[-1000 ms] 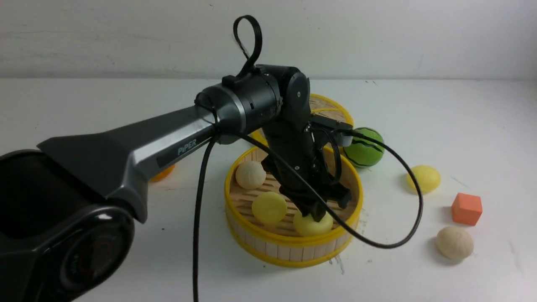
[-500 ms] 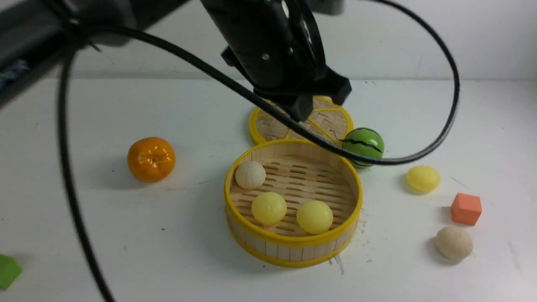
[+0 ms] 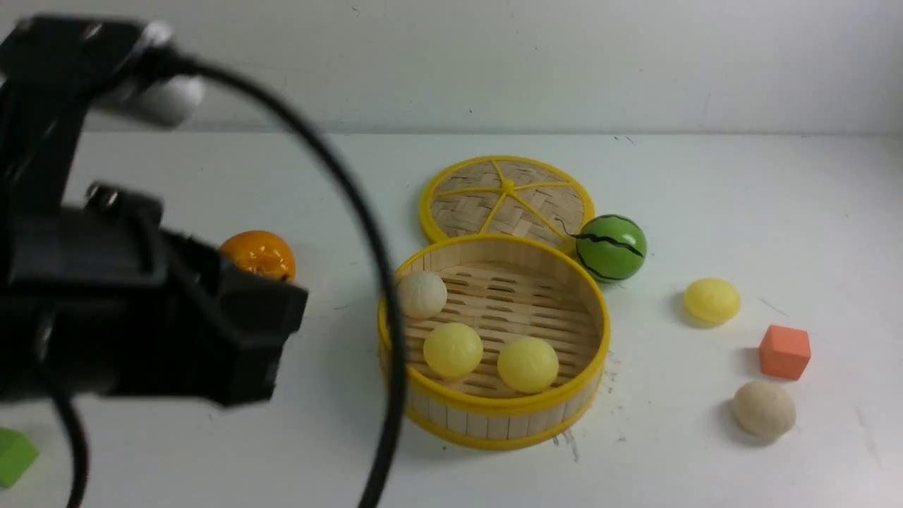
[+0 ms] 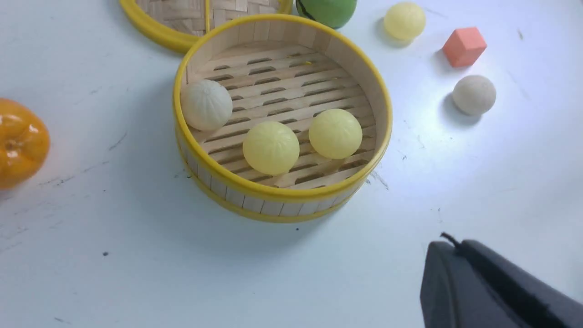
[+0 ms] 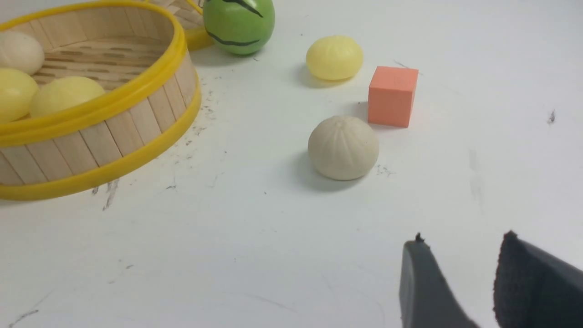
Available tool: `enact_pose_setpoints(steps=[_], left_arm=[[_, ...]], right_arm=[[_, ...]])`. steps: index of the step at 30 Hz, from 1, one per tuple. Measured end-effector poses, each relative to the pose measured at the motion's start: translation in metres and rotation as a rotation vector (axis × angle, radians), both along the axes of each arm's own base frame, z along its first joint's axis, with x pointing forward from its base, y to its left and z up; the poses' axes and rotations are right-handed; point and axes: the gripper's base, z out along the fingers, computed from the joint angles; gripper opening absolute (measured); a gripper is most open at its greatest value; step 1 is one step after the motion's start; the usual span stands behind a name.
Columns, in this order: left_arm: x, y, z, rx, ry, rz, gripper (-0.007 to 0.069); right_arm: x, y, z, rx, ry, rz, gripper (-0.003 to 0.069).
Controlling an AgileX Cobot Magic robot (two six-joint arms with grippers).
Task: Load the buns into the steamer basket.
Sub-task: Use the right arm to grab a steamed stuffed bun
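Three buns (image 3: 451, 349) inside steamer basket (image 3: 494, 423), front-view centre. Yellow bun (image 3: 711, 300) and beige bun (image 3: 764, 408) outside, right of frame. Left gripper (image 4: 448, 248) clenched, empty. Right gripper (image 5: 462, 246) parted, empty. Judgement: straddle beige bun squarely, stay clear of orange cube (image 3: 784, 351).

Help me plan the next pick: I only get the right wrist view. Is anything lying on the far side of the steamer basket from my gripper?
Observer: Yes. A tangerine sits to the left of the steamer basket, apart from it.
Operator: Is the other gripper over the basket?
Observer: No. The left gripper is off to the basket's near left, shut and holding nothing.
Operator: Anything else on that side?
Observer: A green block lies at the near left edge of the front view, well away from the basket.
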Motion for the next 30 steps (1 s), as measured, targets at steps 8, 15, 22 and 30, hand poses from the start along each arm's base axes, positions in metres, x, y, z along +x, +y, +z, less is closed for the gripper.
enact_pose_setpoints(steps=[8,15,22,30], left_arm=[[-0.048,0.041,-0.091,-0.201,-0.205,0.045,-0.0013],[-0.058,0.049,-0.132,-0.176,-0.167,0.05,-0.0013],[-0.061,0.052,-0.158,-0.118,-0.095,0.049,-0.0013],[-0.063,0.052,-0.165,-0.091,-0.061,0.046,-0.0013]], right_arm=[[0.0,0.0,0.0,0.0,0.0,0.0,0.0239],[0.001,0.003,0.003,0.165,-0.037,-0.011,0.0239],[0.004,0.006,0.019,0.554,-0.166,-0.045,0.0239],[0.009,0.014,0.072,0.534,0.002,-0.002,0.0239]])
